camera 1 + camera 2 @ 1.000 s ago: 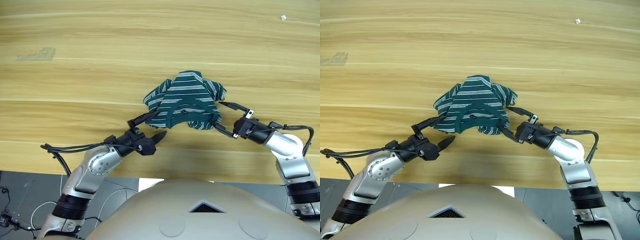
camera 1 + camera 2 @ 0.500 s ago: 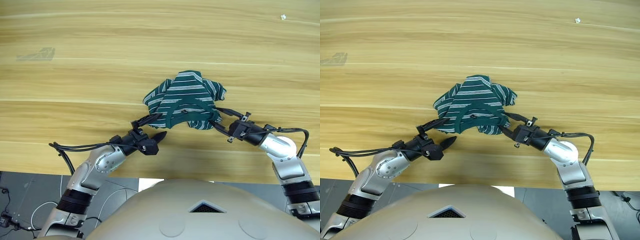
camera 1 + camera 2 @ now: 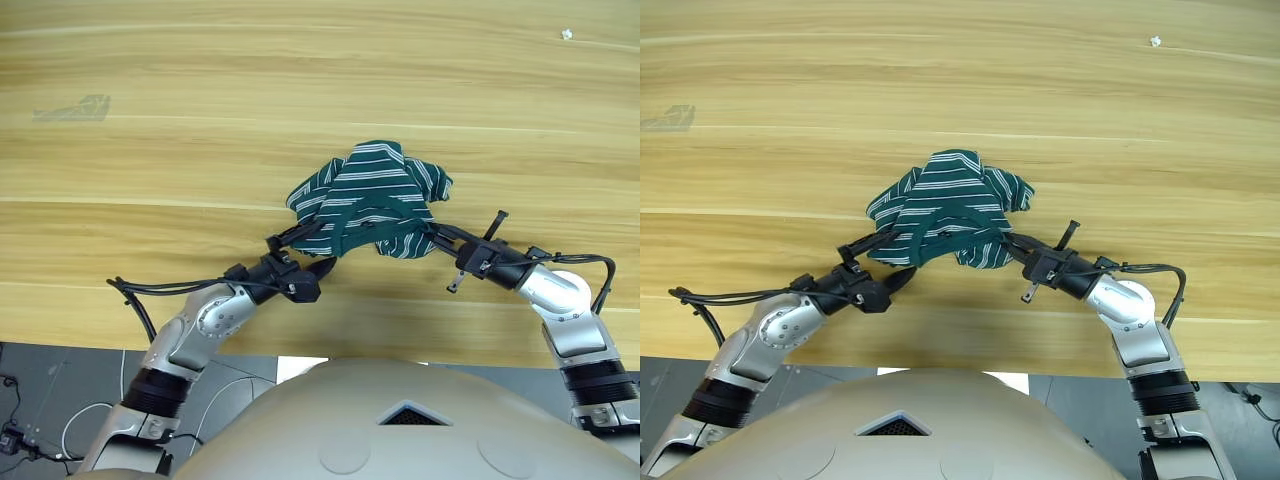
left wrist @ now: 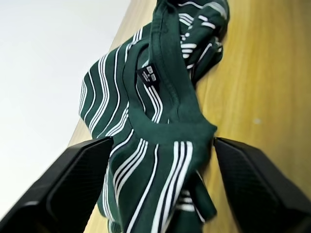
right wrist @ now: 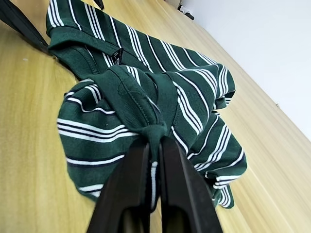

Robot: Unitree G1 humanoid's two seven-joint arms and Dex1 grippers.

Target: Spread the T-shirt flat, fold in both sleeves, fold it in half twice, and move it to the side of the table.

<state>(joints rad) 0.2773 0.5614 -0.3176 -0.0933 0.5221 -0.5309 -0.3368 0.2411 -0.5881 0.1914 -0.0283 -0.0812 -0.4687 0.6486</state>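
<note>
A dark green T-shirt (image 3: 372,195) with white stripes lies crumpled on the wooden table (image 3: 200,160), close to its front edge. My left gripper (image 3: 312,250) is open at the shirt's near left side. In the left wrist view its black fingers (image 4: 77,174) straddle the collar part of the T-shirt (image 4: 160,97), resting low on the wood. My right gripper (image 3: 432,236) is at the near right side of the heap. The right wrist view shows the right gripper (image 5: 151,141) shut on a bunched fold of the T-shirt (image 5: 160,92).
Bare wood stretches left, right and beyond the shirt. A faint grey mark (image 3: 72,108) sits at the far left and a small white speck (image 3: 566,34) at the far right. The table's front edge (image 3: 330,350) runs just behind both wrists.
My right gripper went from open to shut on the shirt's near right fold. The left gripper barely moved; its fingers still flank the shirt's edge.
</note>
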